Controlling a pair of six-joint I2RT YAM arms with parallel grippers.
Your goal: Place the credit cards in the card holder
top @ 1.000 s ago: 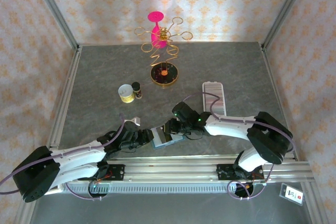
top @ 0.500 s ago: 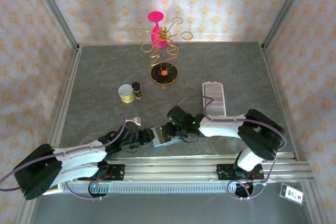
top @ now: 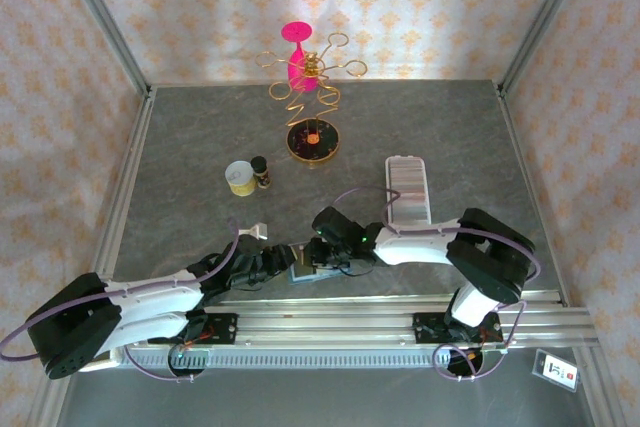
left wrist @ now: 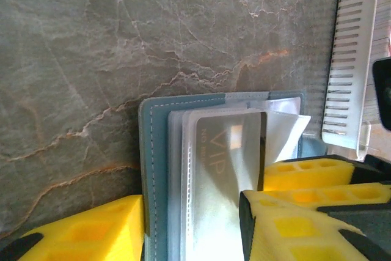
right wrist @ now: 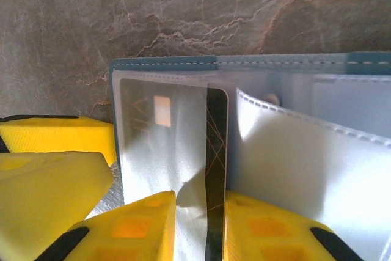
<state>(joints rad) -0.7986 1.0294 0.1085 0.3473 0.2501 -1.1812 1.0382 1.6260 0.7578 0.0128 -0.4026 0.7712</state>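
A teal wallet [top: 306,273] lies open near the table's front edge, its clear sleeves [right wrist: 305,151] fanned out. One credit card, dark with gold lines, sits in a sleeve with a bare strip [right wrist: 215,145] sticking out. It reads "VIP" [left wrist: 229,151] in the left wrist view. My left gripper [left wrist: 192,224] is part open around the wallet's stitched side [left wrist: 153,169]. My right gripper [right wrist: 200,212] stands over the card, jaws a narrow gap apart, one fingertip [right wrist: 131,227] on the creased sleeve. The card holder [top: 408,190], a long ridged whitish tray, lies behind to the right and appears as the card holder [left wrist: 354,59] at the right edge.
A gold wire stand [top: 305,72] on a round dark base [top: 314,142] stands at the back. A yellow cup [top: 239,178] and a small dark bottle [top: 261,171] sit mid-left. A small white piece [top: 258,231] lies near the left arm. An aluminium rail [top: 330,312] runs along the front.
My right arm has slid left over the wallet and its jaws have narrowed around the card's bare strip. The left gripper has stayed on the wallet.
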